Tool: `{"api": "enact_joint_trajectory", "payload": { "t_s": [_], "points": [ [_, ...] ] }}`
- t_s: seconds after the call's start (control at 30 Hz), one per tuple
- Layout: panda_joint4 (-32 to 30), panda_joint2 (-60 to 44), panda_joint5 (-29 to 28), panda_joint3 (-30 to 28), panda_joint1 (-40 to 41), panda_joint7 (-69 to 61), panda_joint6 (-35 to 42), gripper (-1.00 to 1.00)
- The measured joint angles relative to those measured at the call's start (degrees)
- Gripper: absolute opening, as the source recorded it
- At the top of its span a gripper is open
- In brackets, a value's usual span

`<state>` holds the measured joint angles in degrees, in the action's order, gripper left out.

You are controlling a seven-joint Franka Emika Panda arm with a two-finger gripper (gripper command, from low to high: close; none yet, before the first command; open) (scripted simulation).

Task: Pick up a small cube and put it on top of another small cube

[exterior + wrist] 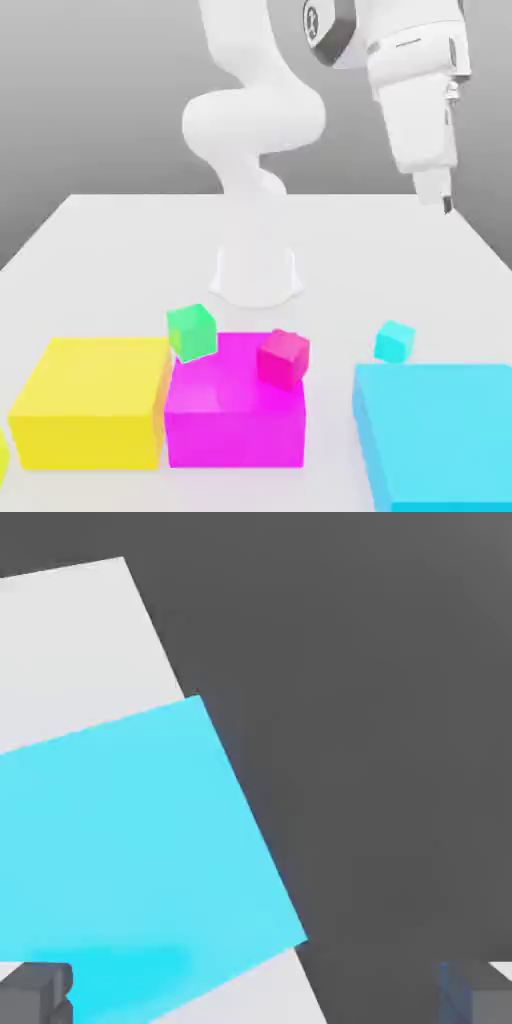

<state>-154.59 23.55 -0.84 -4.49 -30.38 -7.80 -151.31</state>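
Cyan and large, the big block (450, 430) sits nearest, on the exterior view's right of the magenta block (235, 440). Beyond that big block, also on the exterior view's right of the magenta one, lies the small cyan cube (395, 342) on the pale bench (110, 260). The pinkish-red cube (283, 360), tilted, overlaps the magenta block's right-hand part in the exterior view; whether they touch, I cannot tell. A green cube (192, 332) appears at its far left corner, a yellow block (90, 400) just beside its left. Open and empty, the pincer (446, 204) hangs high, well apart from the magenta block.
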Motion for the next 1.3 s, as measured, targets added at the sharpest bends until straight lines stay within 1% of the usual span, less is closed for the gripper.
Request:
{"api": "enact_joint_trajectory", "payload": {
  "t_s": [0.37,0.53,0.73,0.9,1.1,1.3],
  "points": [
    [-12.1,-11.8,-0.7,-0.8,-15.3,-28.2,-10.4,0.0],
    [-17.3,-17.1,-0.6,-0.2,-21.0,-40.7,-14.9,0.0],
    [-16.2,-22.1,9.4,-0.5,-24.7,-50.0,-15.1,0.0],
    [-14.7,-25.8,16.6,0.5,-25.1,-55.5,-15.2,0.0],
    [-13.5,-29.7,22.1,2.5,-24.0,-59.7,-16.4,0.0],
    [-12.9,-32.9,25.3,4.7,-22.5,-62.0,-19.2,0.0]
  ]
}}
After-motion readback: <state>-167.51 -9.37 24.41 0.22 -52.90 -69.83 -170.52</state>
